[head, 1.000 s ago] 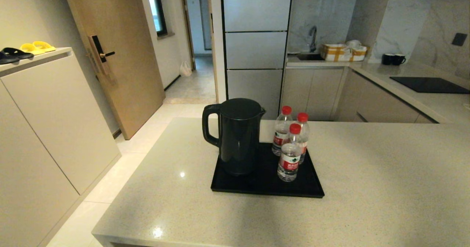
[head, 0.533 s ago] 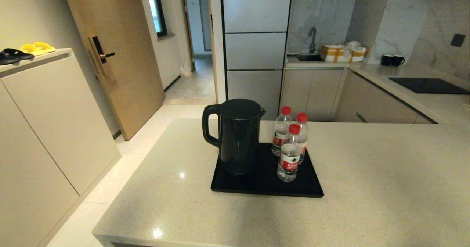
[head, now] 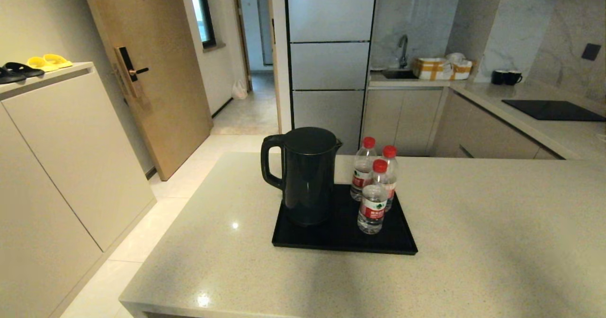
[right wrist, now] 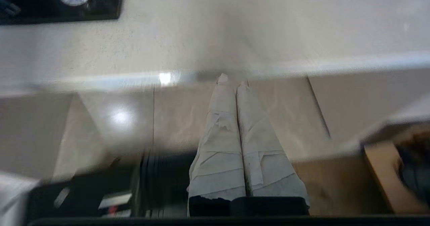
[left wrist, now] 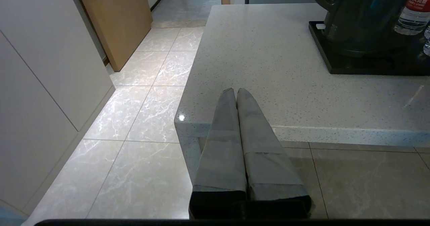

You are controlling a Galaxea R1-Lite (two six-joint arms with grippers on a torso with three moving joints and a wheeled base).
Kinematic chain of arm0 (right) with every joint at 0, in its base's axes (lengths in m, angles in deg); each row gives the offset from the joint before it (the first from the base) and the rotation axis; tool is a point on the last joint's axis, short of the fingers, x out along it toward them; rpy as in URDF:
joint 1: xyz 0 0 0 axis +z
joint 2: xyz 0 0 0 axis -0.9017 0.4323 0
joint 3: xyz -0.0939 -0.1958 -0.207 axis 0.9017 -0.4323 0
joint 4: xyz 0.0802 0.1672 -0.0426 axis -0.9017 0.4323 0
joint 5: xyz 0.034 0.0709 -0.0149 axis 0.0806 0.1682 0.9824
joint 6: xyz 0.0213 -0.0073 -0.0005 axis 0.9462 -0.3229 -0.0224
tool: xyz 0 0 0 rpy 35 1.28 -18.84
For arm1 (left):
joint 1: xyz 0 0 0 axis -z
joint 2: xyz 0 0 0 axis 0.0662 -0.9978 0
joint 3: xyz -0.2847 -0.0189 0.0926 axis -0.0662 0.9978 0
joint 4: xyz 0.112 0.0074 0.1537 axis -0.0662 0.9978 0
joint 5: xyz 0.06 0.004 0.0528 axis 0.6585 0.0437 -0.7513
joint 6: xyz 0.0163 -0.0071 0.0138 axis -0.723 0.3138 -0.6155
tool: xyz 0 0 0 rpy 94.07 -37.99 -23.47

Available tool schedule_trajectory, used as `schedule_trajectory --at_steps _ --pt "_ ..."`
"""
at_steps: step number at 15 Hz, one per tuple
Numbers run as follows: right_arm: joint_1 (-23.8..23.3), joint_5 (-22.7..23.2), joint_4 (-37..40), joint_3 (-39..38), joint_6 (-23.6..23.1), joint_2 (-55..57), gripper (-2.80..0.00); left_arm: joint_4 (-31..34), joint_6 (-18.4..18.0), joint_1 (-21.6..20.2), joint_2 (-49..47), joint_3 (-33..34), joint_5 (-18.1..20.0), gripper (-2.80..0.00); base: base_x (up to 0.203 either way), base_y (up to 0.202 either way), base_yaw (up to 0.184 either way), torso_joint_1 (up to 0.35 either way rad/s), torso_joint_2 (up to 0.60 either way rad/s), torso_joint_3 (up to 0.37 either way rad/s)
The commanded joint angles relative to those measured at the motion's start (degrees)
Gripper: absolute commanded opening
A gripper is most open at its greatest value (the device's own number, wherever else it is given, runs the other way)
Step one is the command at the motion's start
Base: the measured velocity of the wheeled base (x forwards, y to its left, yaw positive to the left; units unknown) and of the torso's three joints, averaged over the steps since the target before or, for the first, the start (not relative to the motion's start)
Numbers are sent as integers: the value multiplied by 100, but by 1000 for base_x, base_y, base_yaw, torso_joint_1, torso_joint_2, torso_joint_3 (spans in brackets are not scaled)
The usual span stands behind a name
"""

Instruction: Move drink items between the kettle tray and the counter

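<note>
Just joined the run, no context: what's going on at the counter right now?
Nothing is being handled yet. The black electric kettle and three red-capped water bottles all stand on the black kettle tray on the beige counter. The left gripper sits at the counter's near edge, short of the tray, jaws closed and empty. The right gripper is low at the counter's front edge, also closed and empty. Neither arm shows in the head view.

- Head view, general: the whole scene sits very slightly lower in the picture than in the earliest one, as the faucet (head: pixel 403 48) and the two mugs (head: pixel 506 77) show; the shift is small.
- Kettle (head: pixel 303 176), bottles (head: pixel 374 192) and tray (head: pixel 344 235): no change in their places relative to one another.
</note>
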Motion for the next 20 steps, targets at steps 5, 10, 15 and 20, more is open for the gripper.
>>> schedule_trajectory --at_steps 5,10,15,20 --pt "14 610 -6125 -3286 -217 -291 -280 2 -3 -2 -7 -1 -9 -280 0 0 0 0 0 0" --pt "15 1240 -5260 -3491 -381 -311 -280 6 -3 -2 -7 -1 -9 -280 0 0 0 0 0 0" --pt "15 1214 -5040 -3491 -197 -311 -280 0 -3 -2 -7 1 -8 -280 0 0 0 0 0 0" --pt "15 1205 -5049 -3482 -90 -311 -280 5 -3 -2 -7 -1 -9 -280 0 0 0 0 0 0"
